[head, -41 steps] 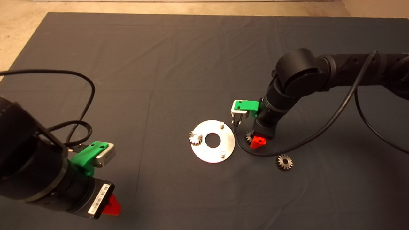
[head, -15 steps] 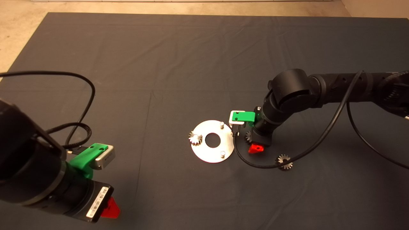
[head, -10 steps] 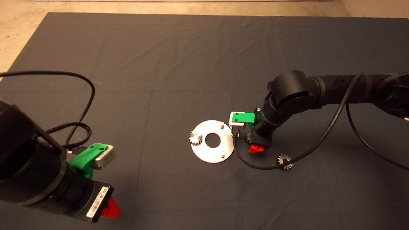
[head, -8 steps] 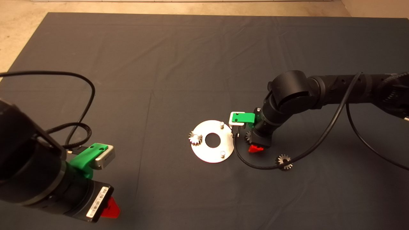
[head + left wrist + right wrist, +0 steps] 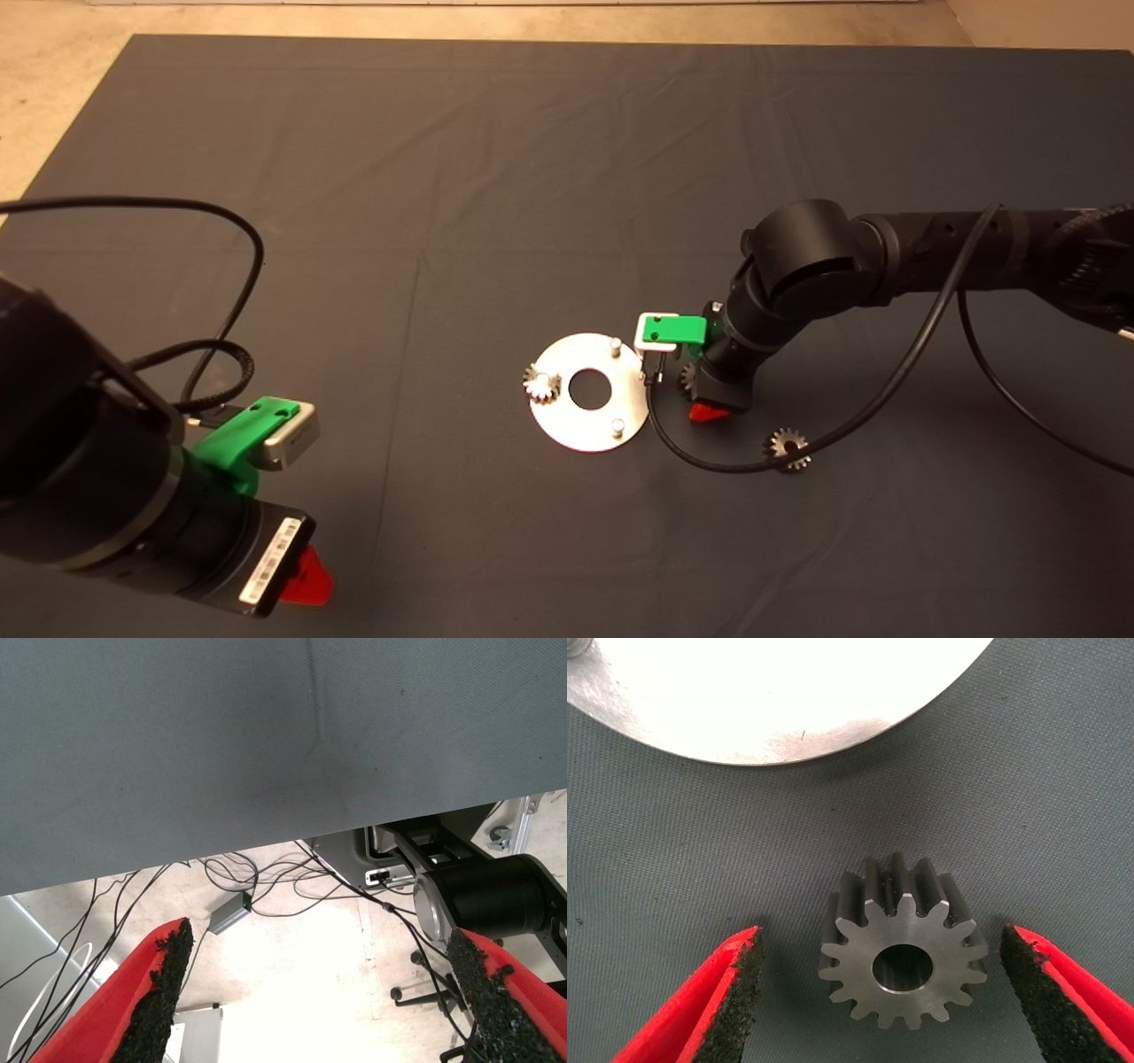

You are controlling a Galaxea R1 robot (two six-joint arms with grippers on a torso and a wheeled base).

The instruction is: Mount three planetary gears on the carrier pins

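A shiny round disc (image 5: 567, 421) lies mid-mat with two bare carrier pins (image 5: 614, 343) (image 5: 618, 427). On its left side sits one planetary gear (image 5: 541, 383). A second gear (image 5: 687, 379) lies flat on the mat just right of the disc. My right gripper (image 5: 709, 403) is low over it. In the right wrist view this gear (image 5: 902, 948) sits between the open fingers (image 5: 713, 1001), which do not touch it, and the disc's rim (image 5: 780, 691) is close beyond. A third gear (image 5: 787, 447) lies further right under the arm's cable. My left gripper (image 5: 306, 576) waits open at the lower left.
A black cable (image 5: 709, 461) from the right wrist loops across the mat between the disc and the third gear. The left wrist view shows the mat's edge (image 5: 266, 850) and floor cables (image 5: 257, 886) beyond it, with the left gripper (image 5: 319, 948) holding nothing.
My right gripper has sunk lower around the gear beside the disc, and its cable now lies over the third gear. The left arm has not moved.
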